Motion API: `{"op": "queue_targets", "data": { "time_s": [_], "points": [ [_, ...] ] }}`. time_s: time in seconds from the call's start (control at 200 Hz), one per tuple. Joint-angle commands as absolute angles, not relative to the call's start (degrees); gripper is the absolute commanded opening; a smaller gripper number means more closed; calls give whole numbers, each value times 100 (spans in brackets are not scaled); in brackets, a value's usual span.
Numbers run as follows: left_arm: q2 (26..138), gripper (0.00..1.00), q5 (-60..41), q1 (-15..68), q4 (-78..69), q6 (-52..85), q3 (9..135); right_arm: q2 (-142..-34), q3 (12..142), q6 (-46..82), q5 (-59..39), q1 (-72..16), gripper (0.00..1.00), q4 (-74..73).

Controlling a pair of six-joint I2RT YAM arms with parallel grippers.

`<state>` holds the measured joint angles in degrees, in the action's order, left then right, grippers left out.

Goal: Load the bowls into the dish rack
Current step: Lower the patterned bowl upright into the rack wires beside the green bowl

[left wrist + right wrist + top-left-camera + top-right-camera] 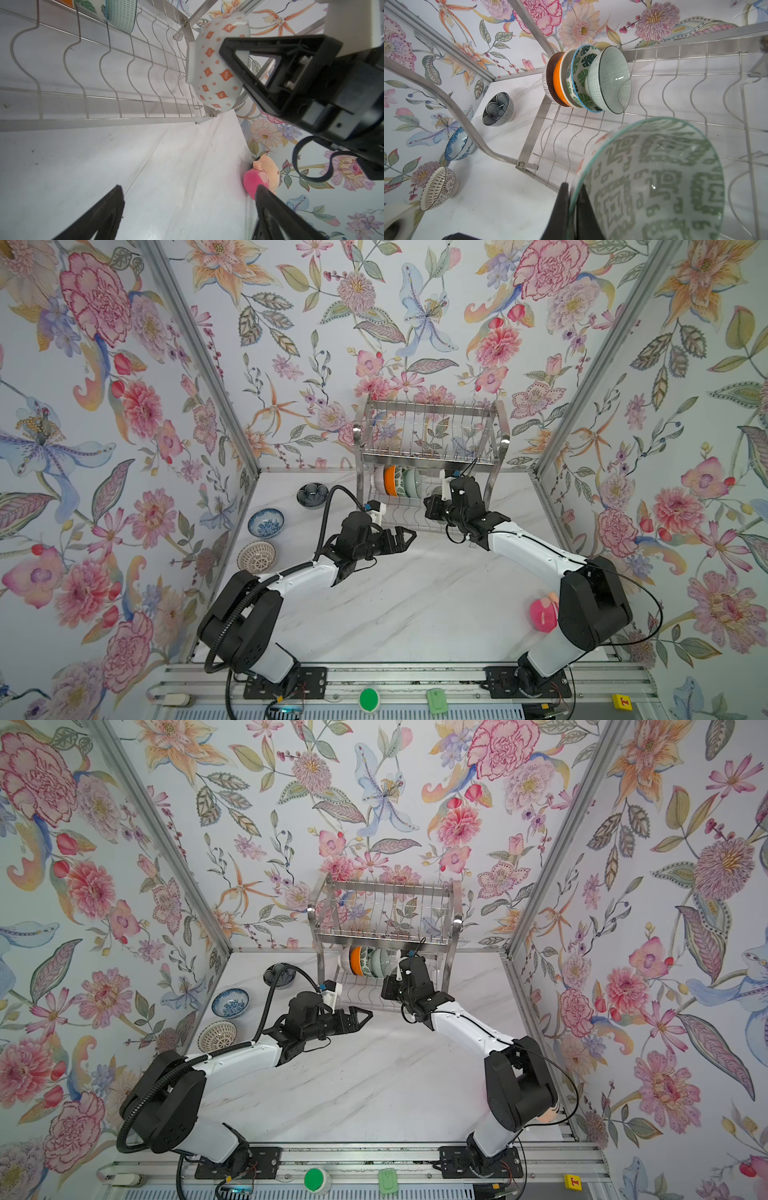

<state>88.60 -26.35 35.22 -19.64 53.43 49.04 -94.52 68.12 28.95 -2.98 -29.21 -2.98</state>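
My right gripper (574,199) is shut on the rim of a bowl (654,178), white with orange diamonds outside (216,68) and a green pattern inside. It holds the bowl on edge over the right part of the dish rack's (428,460) lower shelf (104,122). Several bowls (608,79) stand in a row at that shelf's left end, an orange one (390,480) among them. Three bowls sit on the table at the left: dark navy (312,494), blue-white (266,522), tan lattice (256,556). My left gripper (409,536) hangs open and holds nothing, just in front of the rack.
A pink plush toy (542,614) lies by the right wall next to my right arm's elbow. The rack's upper tier (382,938) overhangs the lower shelf, and its bent steel leg (452,108) stands between the loose bowls and the shelf.
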Motion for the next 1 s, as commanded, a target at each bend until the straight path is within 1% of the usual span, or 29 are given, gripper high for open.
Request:
{"op": "queue_targets", "data": {
  "time_s": [0.0, 0.235, 0.535, 0.991],
  "points": [
    [9164, 99, -2617, 3595, -1714, 5270, 5225, -9599, 6830, 3060, -188, -2850, 0, -1218],
    [9296, 99, -2462, 3613, -1048, 4856, 5734, -10017, 6929, 3252, -172, -2712, 0, -1757],
    [9540, 99, -2487, 3606, -830, 4682, 6151, -10565, 7230, 3267, -116, -2623, 0, -2297],
    [9945, 99, -2474, 3472, -350, 4308, 6896, -11235, 7607, 3522, -298, -2413, 0, -3004]
  ]
}}
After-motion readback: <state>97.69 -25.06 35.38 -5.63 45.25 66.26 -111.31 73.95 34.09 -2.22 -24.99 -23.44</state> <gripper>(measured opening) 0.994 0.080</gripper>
